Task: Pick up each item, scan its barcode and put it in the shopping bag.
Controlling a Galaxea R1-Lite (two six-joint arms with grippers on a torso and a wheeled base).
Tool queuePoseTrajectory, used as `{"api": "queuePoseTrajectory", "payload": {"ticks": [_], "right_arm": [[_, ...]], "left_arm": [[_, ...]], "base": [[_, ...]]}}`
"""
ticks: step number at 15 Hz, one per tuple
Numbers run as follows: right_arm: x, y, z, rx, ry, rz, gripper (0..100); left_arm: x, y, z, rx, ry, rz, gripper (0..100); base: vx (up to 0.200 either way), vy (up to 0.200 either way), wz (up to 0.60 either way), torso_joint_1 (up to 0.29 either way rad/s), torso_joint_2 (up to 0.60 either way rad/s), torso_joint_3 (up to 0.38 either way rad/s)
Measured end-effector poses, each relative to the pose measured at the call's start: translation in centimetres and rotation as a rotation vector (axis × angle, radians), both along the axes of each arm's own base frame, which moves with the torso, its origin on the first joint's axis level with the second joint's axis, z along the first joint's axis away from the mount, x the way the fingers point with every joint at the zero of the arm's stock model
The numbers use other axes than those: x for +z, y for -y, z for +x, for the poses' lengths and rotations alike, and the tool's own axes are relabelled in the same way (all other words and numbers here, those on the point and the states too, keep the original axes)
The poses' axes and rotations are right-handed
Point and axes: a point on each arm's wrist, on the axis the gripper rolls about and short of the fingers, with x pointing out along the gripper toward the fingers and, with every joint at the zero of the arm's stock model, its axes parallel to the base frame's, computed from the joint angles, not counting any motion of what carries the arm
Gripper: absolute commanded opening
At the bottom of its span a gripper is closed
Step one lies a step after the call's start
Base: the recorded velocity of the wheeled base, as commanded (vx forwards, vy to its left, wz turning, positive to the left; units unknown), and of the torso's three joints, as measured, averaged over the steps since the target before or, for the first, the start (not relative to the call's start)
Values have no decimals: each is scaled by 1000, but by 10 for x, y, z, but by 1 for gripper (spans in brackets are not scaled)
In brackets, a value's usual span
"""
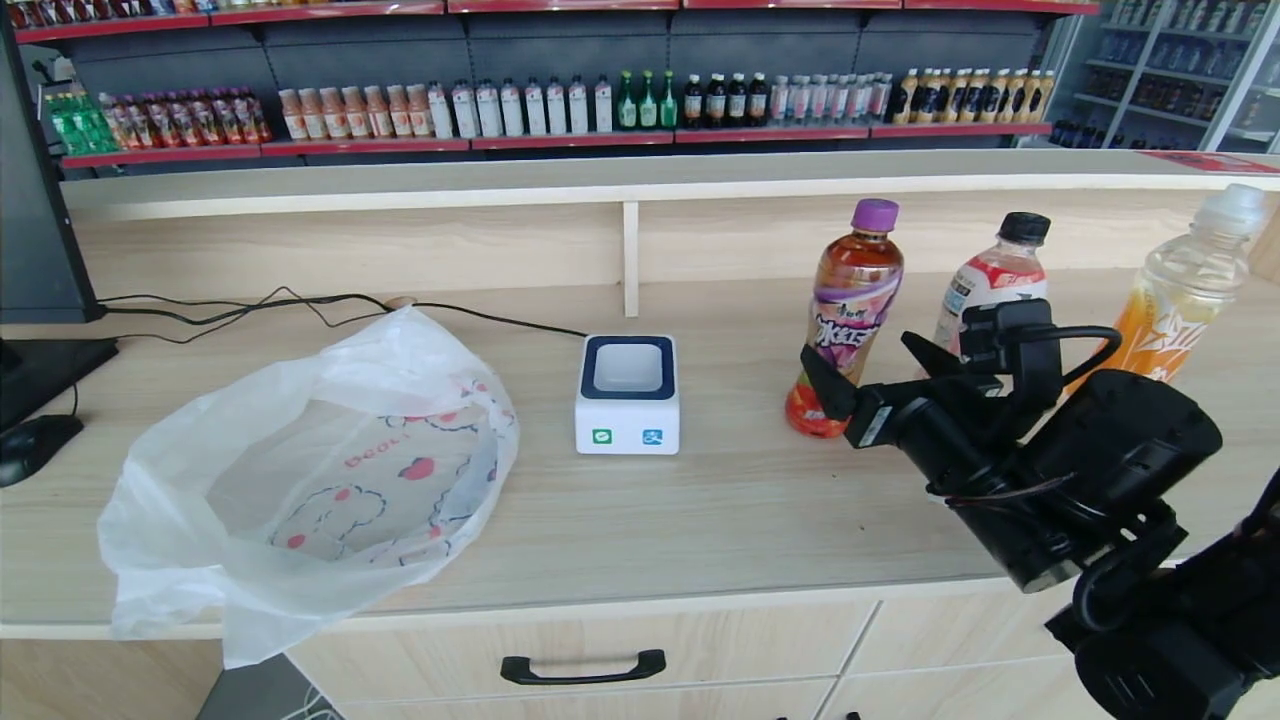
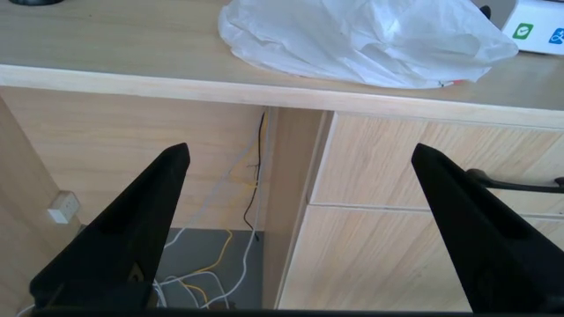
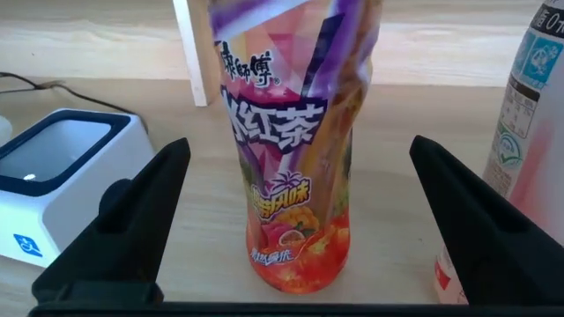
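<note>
Two spread right fingers [image 3: 132, 229] face the purple-capped bottle [image 1: 852, 300].

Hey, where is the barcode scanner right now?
In the head view the scanner stands on the counter, between the shopping bag on the robot's left and the purple-capped bottle on its right.

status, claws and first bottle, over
Right claw open, lined up on purple-capped bottle, no contact. Left claw open, low below the counter edge. Black-capped bottle stands close on its right.
</note>
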Motion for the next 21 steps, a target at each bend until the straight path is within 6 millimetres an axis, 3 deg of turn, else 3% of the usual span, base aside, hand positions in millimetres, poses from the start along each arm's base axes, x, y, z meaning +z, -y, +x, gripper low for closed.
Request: {"api": "queuePoseTrajectory", "payload": {"ticks": [4, 10, 21], "right_arm": [[0, 1, 8, -3, 9, 1, 100], [7, -13, 37, 8, -15, 17, 100], [3, -18, 51, 10, -27, 26, 100]], "left_arm": [[0, 0, 0, 1, 0, 3, 100], [0, 0, 0, 0, 0, 3, 100], [0, 0, 0, 0, 0, 2, 100]], "base": [[0, 0, 0, 0, 0, 0], [0, 0, 0, 0, 0, 0], [0, 0, 0, 0, 0, 0]]}}
